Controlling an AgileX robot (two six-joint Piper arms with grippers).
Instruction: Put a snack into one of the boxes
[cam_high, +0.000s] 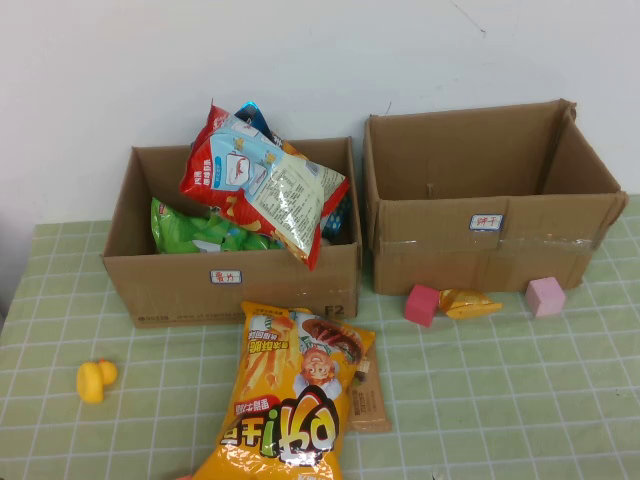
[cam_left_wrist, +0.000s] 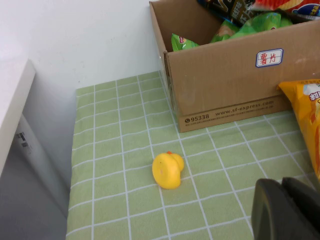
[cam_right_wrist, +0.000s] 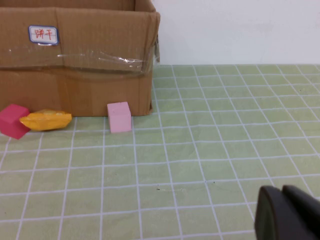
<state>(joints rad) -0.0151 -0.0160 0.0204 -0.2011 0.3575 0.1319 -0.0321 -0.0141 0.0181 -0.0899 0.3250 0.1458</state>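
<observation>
Orange chip bag (cam_high: 292, 400) lies before the left box (cam_high: 232, 232) (already heaped); left gripper (cam_left_wrist: 286, 210) and right gripper (cam_right_wrist: 287, 212), seemingly closed, are best opened wide first.

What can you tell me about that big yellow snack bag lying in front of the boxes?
The yellow snack bag is a large, glossy, puffed packet printed with fries, a cartoon face and bold lettering. It lies flat on the green checked tablecloth, just in front of the left box, apparently unopened. Its right edge overlaps a small brown packet. The left wrist view shows one corner near the box front. Neither the left gripper nor the right gripper touches it.
</observation>
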